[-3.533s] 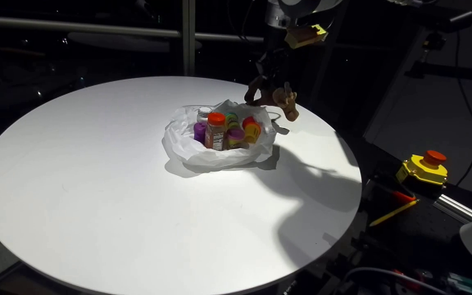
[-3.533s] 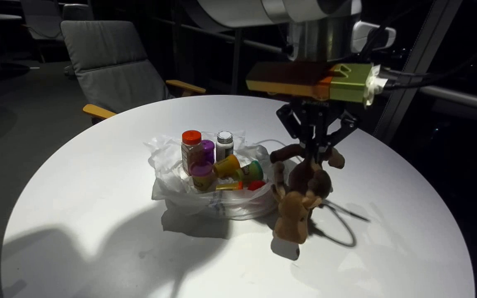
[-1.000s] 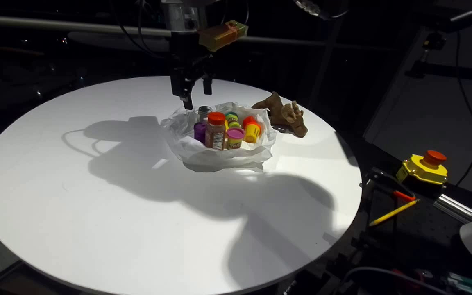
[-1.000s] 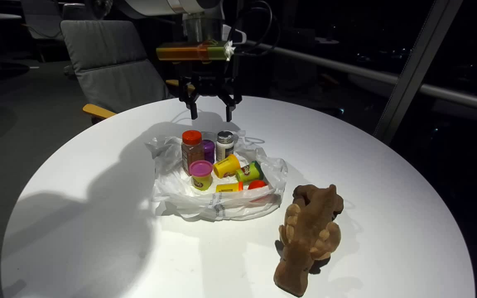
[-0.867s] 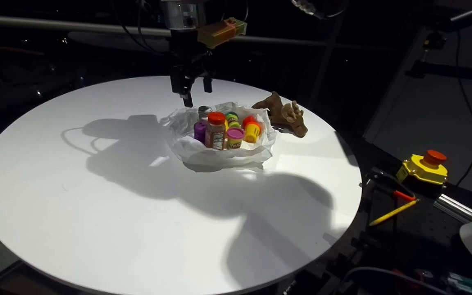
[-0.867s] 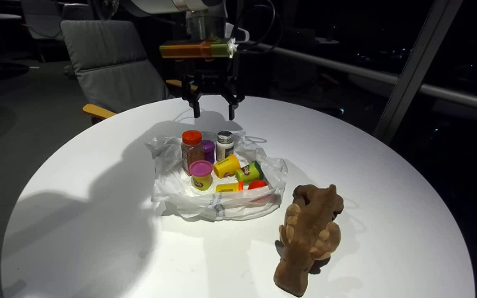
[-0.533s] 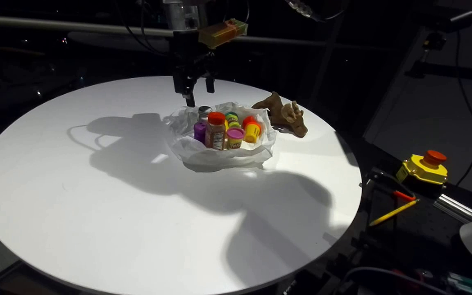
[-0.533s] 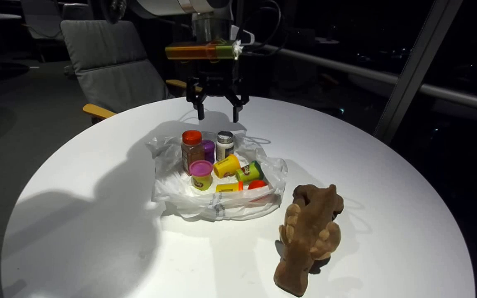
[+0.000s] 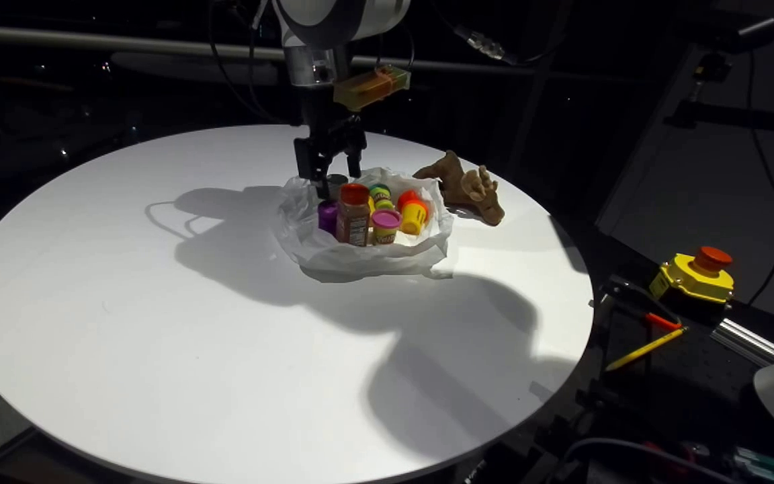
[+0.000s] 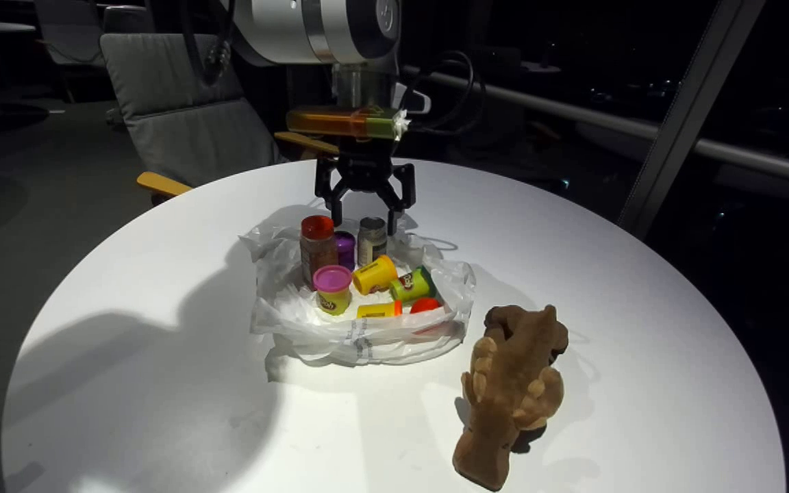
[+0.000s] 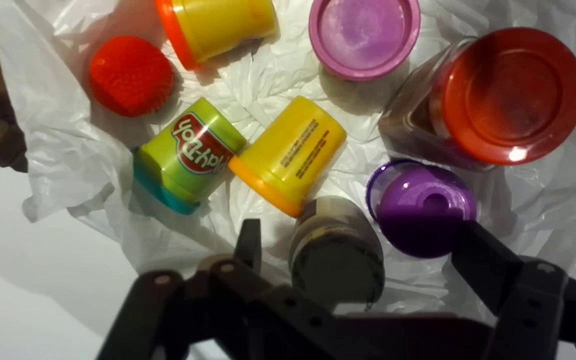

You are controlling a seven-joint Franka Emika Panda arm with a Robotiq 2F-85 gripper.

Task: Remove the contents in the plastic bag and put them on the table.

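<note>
- End effector (image 10: 364, 226) empty, its fingers spread, near the bottle (image 10: 371, 250).
- In an exterior view, the bottle stands inside the bag (image 10: 394, 342) at twelve o'clock.
- Plush toy (image 10: 516, 383) on the tabletop (image 10: 631, 411), at the bag's four o'clock.

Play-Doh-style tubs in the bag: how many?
4. In the wrist view, an orange-lidded yellow tub lies mid-frame with a green tub to its left; a pink-lidded tub stands at the top, another yellow tub left of it. The bag may hide more.
</note>
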